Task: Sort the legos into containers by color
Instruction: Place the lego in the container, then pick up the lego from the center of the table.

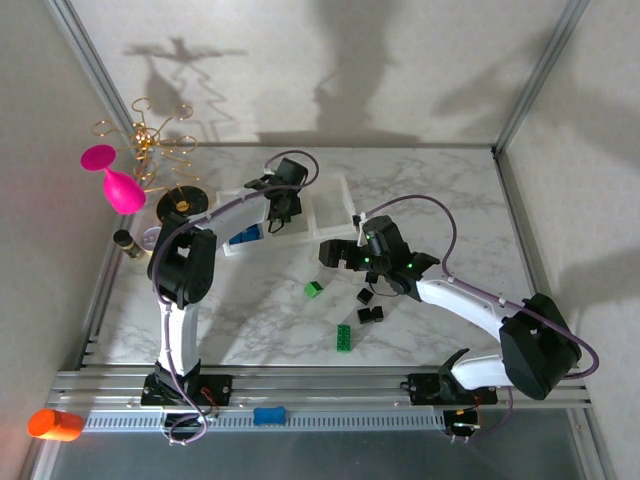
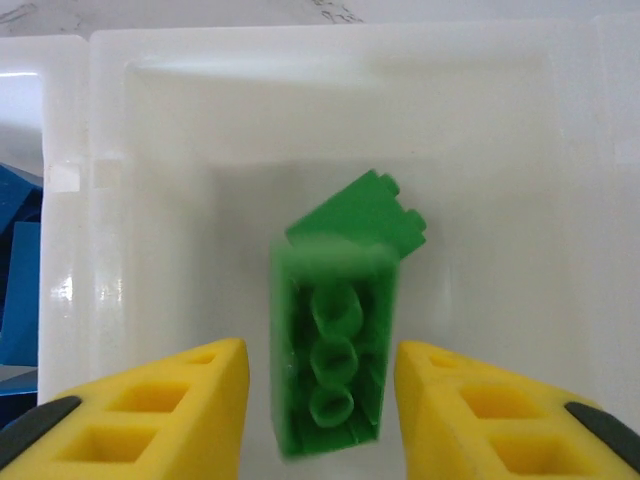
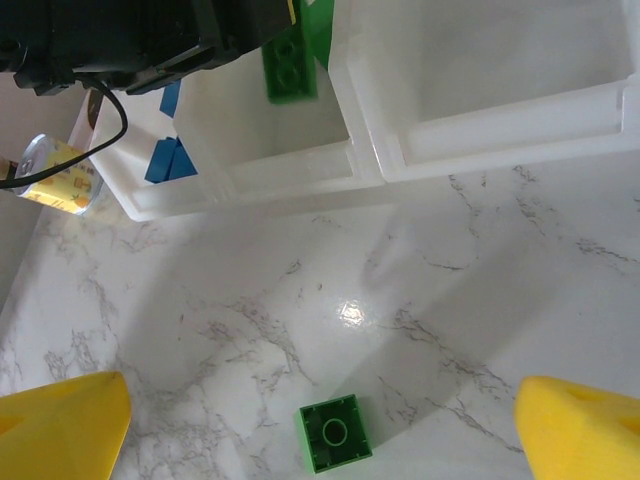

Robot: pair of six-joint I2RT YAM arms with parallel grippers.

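Top external view: a marble table [image 1: 440, 200] is seen bearing the three-compartment tray [image 1: 325, 200]. Over its middle compartment the left tool [image 2: 320, 400] is parted slightly, a blurred green brick [image 2: 335, 350] between its fingers with a gap beside it. The right tool [image 3: 322, 428] is spread wide and empty above a small green brick [image 3: 335, 435]. A can's yellow label [image 3: 40, 180] cannot be read.

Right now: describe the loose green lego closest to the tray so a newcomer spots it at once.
Find the whitish three-compartment tray at the far side of the marble table. On the bare marble just in front of it lies a small square green lego. The other loose green lego is long and farther from the tray; the remaining neighbours are black legos.
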